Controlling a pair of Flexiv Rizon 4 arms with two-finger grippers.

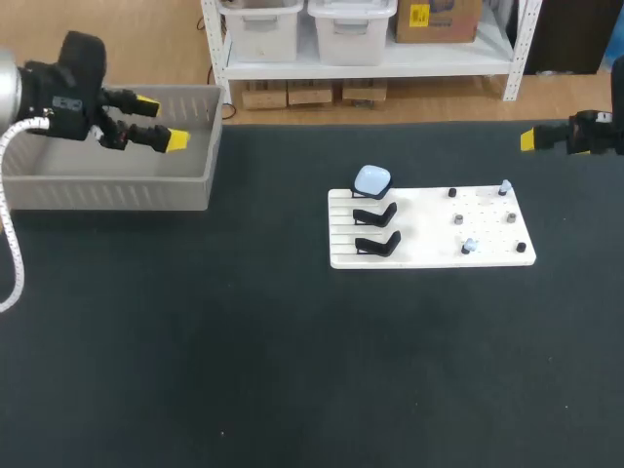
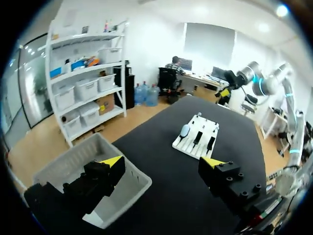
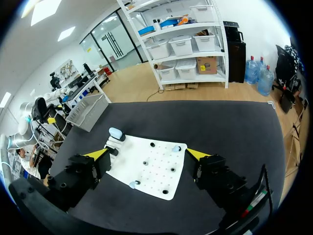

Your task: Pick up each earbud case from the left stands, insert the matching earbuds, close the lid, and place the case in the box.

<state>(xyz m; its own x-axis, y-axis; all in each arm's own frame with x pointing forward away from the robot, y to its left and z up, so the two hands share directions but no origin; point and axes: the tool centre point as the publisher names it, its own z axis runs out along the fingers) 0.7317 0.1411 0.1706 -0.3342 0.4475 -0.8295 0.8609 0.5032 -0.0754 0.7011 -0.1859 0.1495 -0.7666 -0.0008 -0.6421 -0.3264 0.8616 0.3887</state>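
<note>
1. My left claw (image 1: 162, 121), upper left of the frame, hangs over the grey plastic box (image 1: 117, 180), fingers apart, holding nothing.
2. My right claw (image 1: 528, 140), at the upper right edge, also has its fingers apart.
3. The pale blue rounded earbud case (image 1: 371, 179) sits on the uppermost stand at the left end of the white board (image 1: 429, 239), centre-right on the black worktop (image 1: 244, 341).

The left arm (image 1: 60, 88) ends in a blocky matte-black wrist housing, with a silver-grey link (image 1: 6, 83) behind it and a white braided cable (image 1: 24, 126) trailing off behind the left jaws. Both pairs of jaws are black, angular finger blocks (image 3: 220, 183) capped by bright yellow tips (image 2: 111, 161) — wedge-shaped. Round screw holes dot the blocks just behind those tips. The right arm (image 1: 597, 132) is black too.
</note>
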